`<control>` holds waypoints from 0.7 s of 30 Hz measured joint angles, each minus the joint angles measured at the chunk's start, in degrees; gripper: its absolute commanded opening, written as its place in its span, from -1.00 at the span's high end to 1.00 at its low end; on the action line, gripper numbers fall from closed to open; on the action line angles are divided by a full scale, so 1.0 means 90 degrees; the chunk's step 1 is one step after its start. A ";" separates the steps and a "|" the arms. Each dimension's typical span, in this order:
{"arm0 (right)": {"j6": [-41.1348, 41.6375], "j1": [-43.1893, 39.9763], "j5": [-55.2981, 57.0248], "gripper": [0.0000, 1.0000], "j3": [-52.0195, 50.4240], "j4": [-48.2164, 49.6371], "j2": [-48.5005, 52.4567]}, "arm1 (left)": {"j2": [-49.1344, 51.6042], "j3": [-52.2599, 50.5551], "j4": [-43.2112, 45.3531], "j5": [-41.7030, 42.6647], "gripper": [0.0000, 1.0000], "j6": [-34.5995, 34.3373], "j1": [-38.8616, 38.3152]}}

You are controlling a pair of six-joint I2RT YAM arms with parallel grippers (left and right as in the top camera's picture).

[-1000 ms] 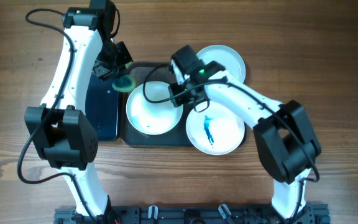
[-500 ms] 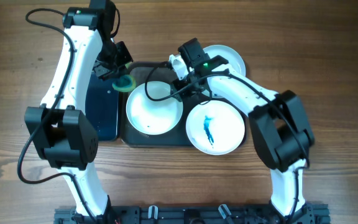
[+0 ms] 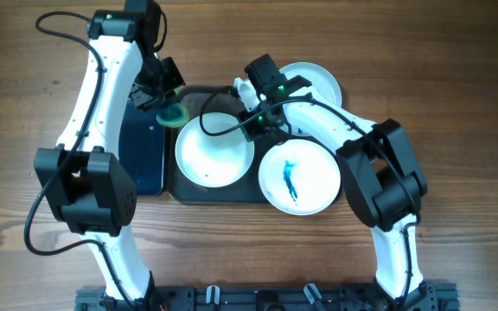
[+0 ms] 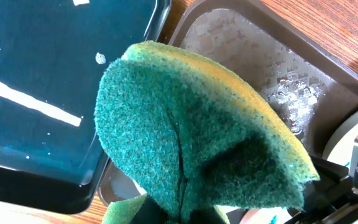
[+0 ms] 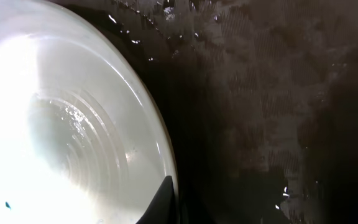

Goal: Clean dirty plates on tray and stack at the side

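My left hand [image 3: 164, 105] pinches the green sponge [image 4: 191, 124]. My right hand [image 3: 251, 121], now shut, sits at the round white plate [image 3: 214, 151] on the dark grey tray [image 3: 199, 93]. The plate is stiff and likely slippery when wet, so I'd take its rim.

The overhead camera looks straight down on the wooden table [image 3: 456, 52] from well above, with the robot base [image 3: 258, 298] at 6 o'clock, and takes in the whole workspace. The left wrist camera sits tight behind a green sponge [image 4: 185, 130] that fills its middle. It looks down past the sponge to the black tray [image 4: 42, 74] at 10 o'clock and the grey tray [image 4: 247, 56] at 1 o'clock. The right wrist camera is almost against a white plate [image 5: 73, 124] at 9 o'clock, with the grey tray's wet floor at 3 o'clock. All three views share that grey tray.
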 measured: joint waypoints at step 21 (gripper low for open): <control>0.4313 0.0046 0.1020 0.92 0.0189 -0.0942 -0.0022 | 0.0000 -0.1047 0.0840 0.0005 0.92 -0.0658 -0.0797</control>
